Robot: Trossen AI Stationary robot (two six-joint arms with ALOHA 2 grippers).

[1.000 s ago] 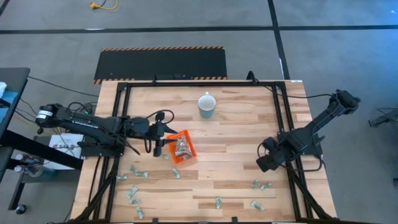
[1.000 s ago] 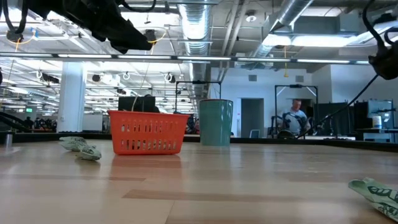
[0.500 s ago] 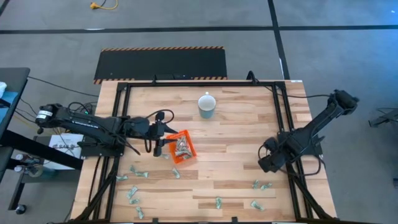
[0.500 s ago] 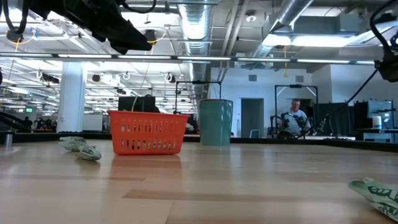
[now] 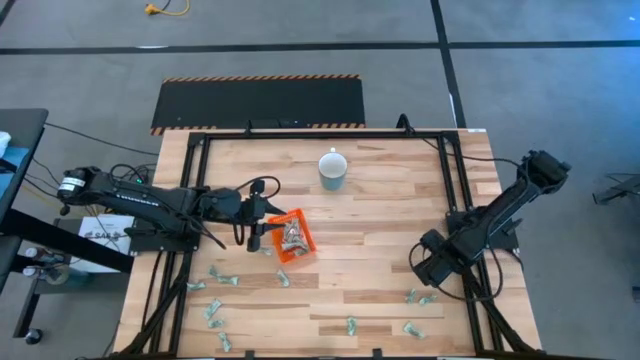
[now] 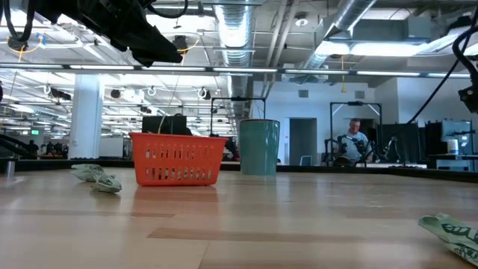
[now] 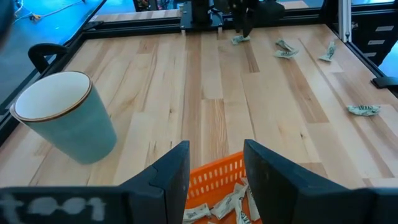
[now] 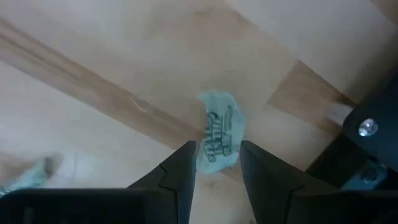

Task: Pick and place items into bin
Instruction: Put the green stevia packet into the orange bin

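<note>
The orange bin (image 5: 293, 238) sits left of the table's middle with several wrapped pieces in it; the low view shows its ribbed wall (image 6: 178, 159). My left gripper (image 5: 262, 226) hangs open over the bin's left edge (image 7: 214, 174) and holds nothing. My right gripper (image 5: 427, 268) is open above the near right part of the table. One green-and-white piece (image 8: 219, 135) lies on the wood just ahead of its fingers, untouched. More pieces (image 5: 420, 297) lie near it, and others (image 5: 213, 311) are scattered along the near left.
A pale blue-white mug (image 5: 332, 169) stands upright beyond the bin toward the far edge, also seen in the left wrist view (image 7: 62, 118). A black frame rail (image 5: 452, 180) runs around the table. A person (image 6: 354, 142) stands in the room far behind.
My right arm has swung its gripper a little toward the near edge and the pieces at the near right. The left arm, bin and mug have kept still.
</note>
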